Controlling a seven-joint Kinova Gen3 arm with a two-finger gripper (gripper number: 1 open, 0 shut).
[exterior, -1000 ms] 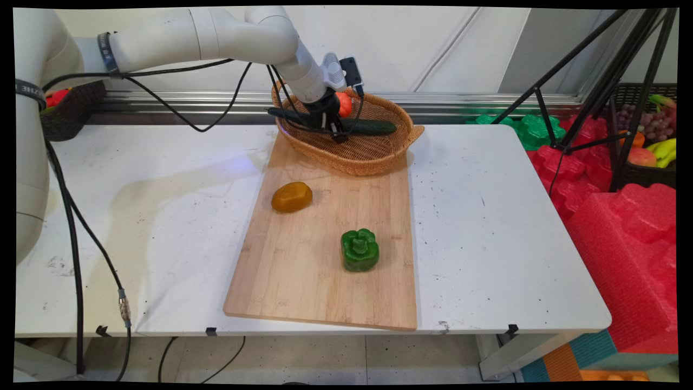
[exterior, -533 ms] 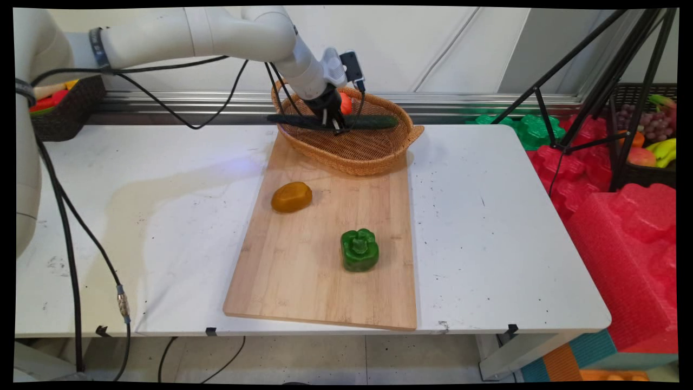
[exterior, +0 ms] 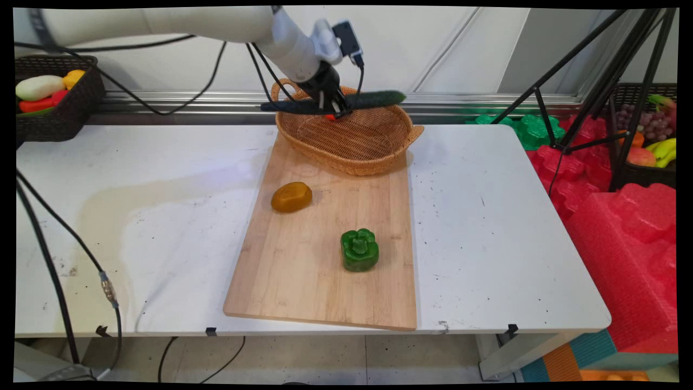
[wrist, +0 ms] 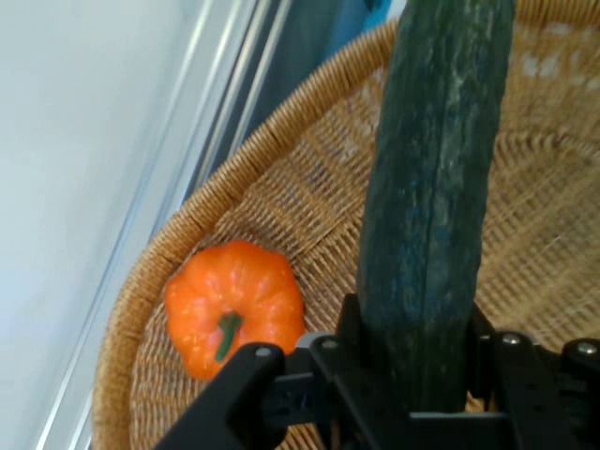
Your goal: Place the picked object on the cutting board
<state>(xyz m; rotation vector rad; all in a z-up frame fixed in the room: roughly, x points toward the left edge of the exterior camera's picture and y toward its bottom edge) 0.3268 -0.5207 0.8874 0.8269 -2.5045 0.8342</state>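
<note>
My gripper [exterior: 334, 108] is shut on a long dark green cucumber [exterior: 373, 99], holding it level above the back of a wicker basket [exterior: 357, 143]. In the hand view the cucumber [wrist: 436, 187] runs up from between the black linkage of the gripper [wrist: 417, 375]. A small orange pumpkin [wrist: 234, 305] lies in the basket [wrist: 328, 169] below, against its rim; in the main view only a red-orange sliver [exterior: 329, 116] of it shows under the gripper.
The basket rests on the far end of a wooden cutting board [exterior: 319, 271]. On the board lie a brown potato [exterior: 291, 196] and a green bell pepper [exterior: 359, 249]. A dark basket of produce [exterior: 48, 103] stands at the back left. Red foam [exterior: 622, 238] and a tripod [exterior: 595, 92] are to the right.
The gripper has risen with the cucumber, from lying inside the basket to hanging above its rim. The arm has swung upward, uncovering the produce basket at left.
</note>
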